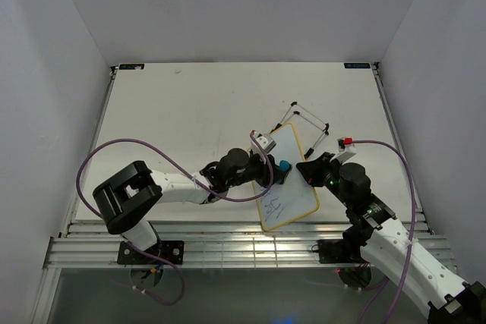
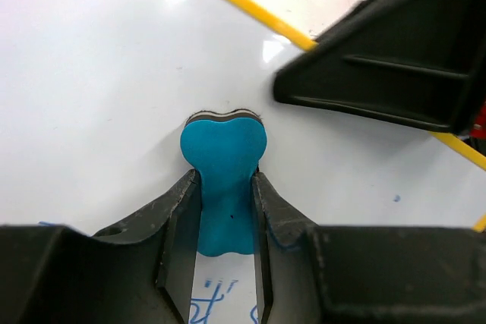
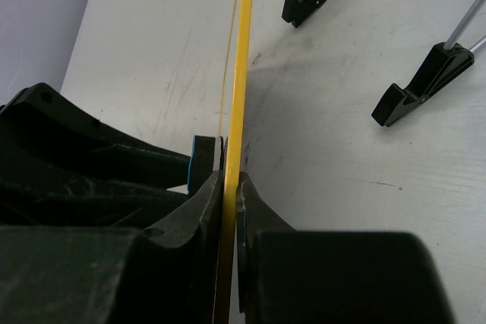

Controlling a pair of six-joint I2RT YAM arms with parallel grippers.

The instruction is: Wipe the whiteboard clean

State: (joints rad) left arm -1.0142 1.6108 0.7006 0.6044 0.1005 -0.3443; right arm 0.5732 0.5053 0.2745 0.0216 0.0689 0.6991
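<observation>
The whiteboard (image 1: 292, 187) lies tilted on the table, its near half carrying blue scribbles (image 1: 277, 204). My left gripper (image 1: 275, 170) is shut on the blue bone-shaped eraser (image 1: 284, 165), whose felt face presses on the board's middle. In the left wrist view the eraser (image 2: 222, 165) sits between both fingers on the white surface (image 2: 99, 73), with scribbles (image 2: 213, 301) just in front of it. My right gripper (image 1: 310, 169) is shut on the board's right edge. The right wrist view shows its fingers pinching the yellow frame (image 3: 241, 73), and the eraser (image 3: 202, 158) is just beyond.
The board's silver wire stand (image 1: 307, 121) juts out behind its far end, and its feet (image 3: 414, 96) rest on the table. The two grippers are close together over the board. Cables loop beside both arms, and white walls enclose the table.
</observation>
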